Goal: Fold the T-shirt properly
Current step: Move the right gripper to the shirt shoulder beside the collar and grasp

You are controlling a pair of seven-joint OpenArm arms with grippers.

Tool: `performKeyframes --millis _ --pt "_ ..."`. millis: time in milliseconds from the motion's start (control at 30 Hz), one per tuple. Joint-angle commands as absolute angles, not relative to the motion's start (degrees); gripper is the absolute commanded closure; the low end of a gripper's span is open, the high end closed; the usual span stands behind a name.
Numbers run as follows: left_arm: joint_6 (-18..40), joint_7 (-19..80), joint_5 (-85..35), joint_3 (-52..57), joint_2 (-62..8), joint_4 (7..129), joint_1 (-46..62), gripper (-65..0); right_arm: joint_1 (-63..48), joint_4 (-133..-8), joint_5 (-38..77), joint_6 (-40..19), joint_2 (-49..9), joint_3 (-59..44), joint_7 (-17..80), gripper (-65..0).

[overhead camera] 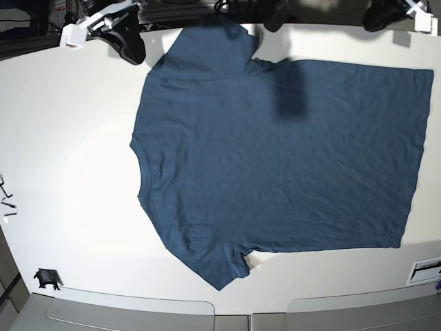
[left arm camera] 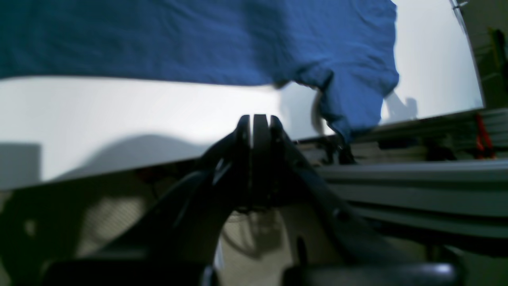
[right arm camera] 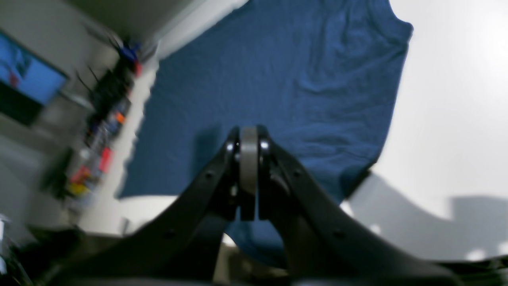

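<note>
On the white bench [overhead camera: 76, 172] the T-shirt [overhead camera: 275, 158] lies spread out flat. It is big and dark blue, and it takes up most of the bench. From the base view the neck points to the left and the bottom edge sits far over to the right. One sleeve reaches the top edge of the bench. The other sleeve points to the bottom edge, and its tip looks a little bunched up. Small wrinkles run across the cloth.

No fold shows yet. The whole shirt is still one open layer, so the folding looks like it has not started. The sleeves and sides need to come in, and then the shirt needs folding over into a neat pile. All of that is left to do.

The left gripper [left arm camera: 256, 119] has its jaws pressed together with nothing between them. It hangs by the edge of the bench, apart from the shirt. The right gripper [right arm camera: 249, 137] is also closed tight and holds nothing. Its wrist view shows the shirt lying past it, and it does not touch the cloth.
</note>
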State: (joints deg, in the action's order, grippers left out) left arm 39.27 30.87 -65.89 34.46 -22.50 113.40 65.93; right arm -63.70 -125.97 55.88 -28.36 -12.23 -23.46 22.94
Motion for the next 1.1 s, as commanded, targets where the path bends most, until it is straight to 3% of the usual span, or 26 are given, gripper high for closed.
performKeyframes --millis 0,233,600,700,733,833,900,1067 --pt "40.0 30.96 -67.9 34.85 -22.17 114.1 66.32 0.0 -63.37 -126.23 58.43 -29.45 -11.66 -23.99 22.57 0.0" --pt "40.0 32.14 -67.55 34.85 -19.57 114.08 65.41 0.0 -58.63 -120.79 61.28 -29.15 -8.38 -24.05 23.51 0.0" --pt "40.0 32.16 -67.55 34.85 -15.75 114.08 65.39 0.0 -54.43 -117.62 47.53 -27.86 -8.08 -24.03 20.8 0.0" --pt "40.0 32.16 -67.55 34.85 -15.75 114.08 65.39 0.0 -54.08 -117.62 46.59 -27.81 -7.86 -24.05 20.73 -20.9" --pt "40.0 32.16 -67.55 34.85 -15.75 114.08 65.39 -0.6 -53.93 -117.62 46.57 -27.77 -7.4 -24.05 20.58 -24.8" --pt "40.0 32.16 -67.55 34.85 -15.73 114.08 65.36 -12.4 -52.86 -117.62 45.19 -24.43 -5.37 -24.05 20.67 -25.7" --pt "40.0 32.47 -67.55 34.85 -15.73 114.08 65.36 -16.8 -51.55 -117.6 44.97 -19.79 -4.14 -24.03 22.13 -25.7" --pt "40.0 35.73 -67.55 34.85 -15.73 114.08 63.88 -17.3 -48.4 -116.07 44.07 -16.49 -3.97 -24.05 24.49 -25.7"
